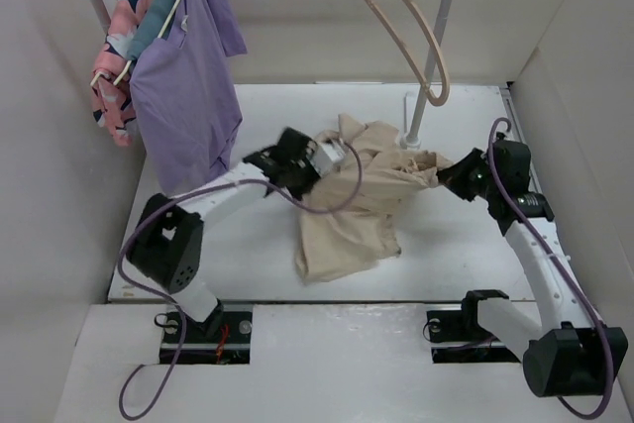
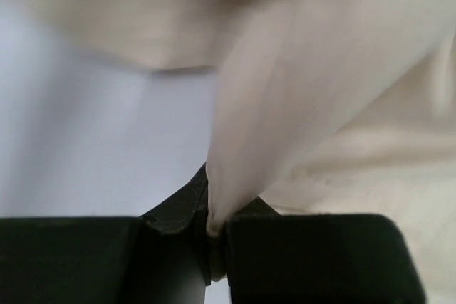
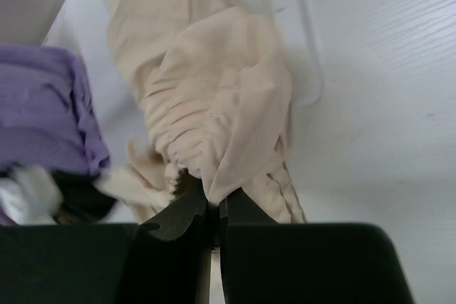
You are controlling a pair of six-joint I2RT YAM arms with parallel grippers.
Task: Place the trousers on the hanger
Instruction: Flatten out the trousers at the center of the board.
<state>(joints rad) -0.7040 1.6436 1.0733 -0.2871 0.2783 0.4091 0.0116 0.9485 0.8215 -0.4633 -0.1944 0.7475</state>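
The beige trousers point(image 1: 362, 200) lie bunched in the middle of the white table, partly lifted between both arms. My left gripper point(image 1: 319, 167) is shut on a fold of the trousers point(image 2: 285, 105) at their left side. My right gripper point(image 1: 443, 173) is shut on a gathered bunch of the trousers point(image 3: 221, 105) at their right side. The pale pink-beige hanger point(image 1: 406, 32) hangs by its hook from the rail above the far right of the table, empty and tilted.
A purple shirt point(image 1: 188, 76) and a pink patterned garment point(image 1: 117, 56) hang on wooden hangers at the rail's left end. The rack's upright pole point(image 1: 431, 76) stands behind the trousers. White walls close in both sides.
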